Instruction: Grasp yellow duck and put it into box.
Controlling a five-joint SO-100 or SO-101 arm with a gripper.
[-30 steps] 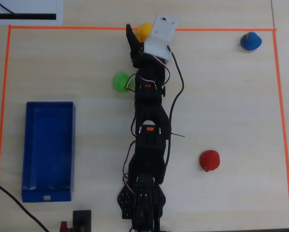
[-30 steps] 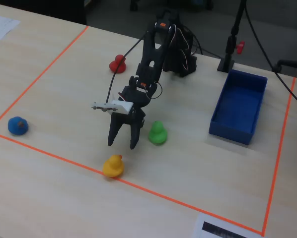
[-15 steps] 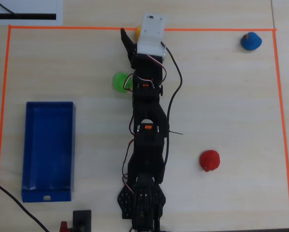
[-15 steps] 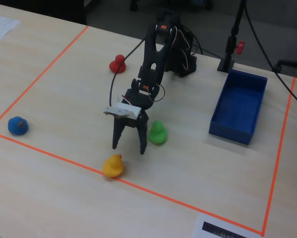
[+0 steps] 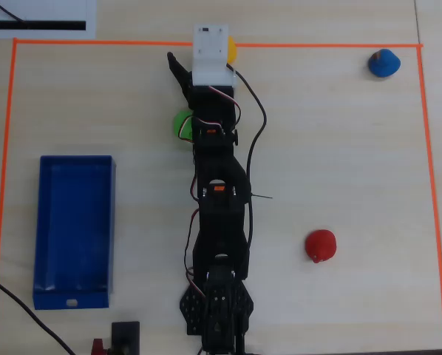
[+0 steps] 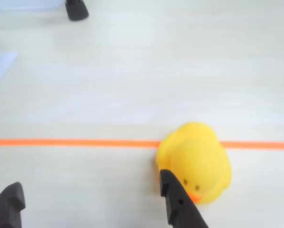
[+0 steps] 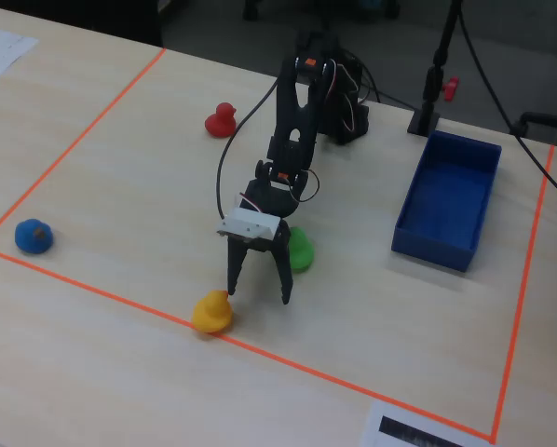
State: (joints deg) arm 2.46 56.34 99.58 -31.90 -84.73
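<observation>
The yellow duck (image 6: 196, 161) sits on the orange tape line at the far edge of the marked area. In the overhead view it (image 5: 232, 49) is half hidden under the white wrist mount. My gripper (image 7: 258, 287) is open and empty, low over the table. In the wrist view the gripper (image 6: 92, 199) has the duck just outside its right finger (image 6: 177, 202), not between the jaws. The dark blue box (image 5: 75, 229) lies open and empty at the left of the overhead view and shows at the right of the fixed view (image 7: 448, 200).
A green duck (image 5: 181, 122) lies close beside the arm and shows behind the gripper in the fixed view (image 7: 300, 250). A red duck (image 5: 321, 245) and a blue duck (image 5: 383, 63) stand farther off. Orange tape (image 6: 71, 142) frames the work area.
</observation>
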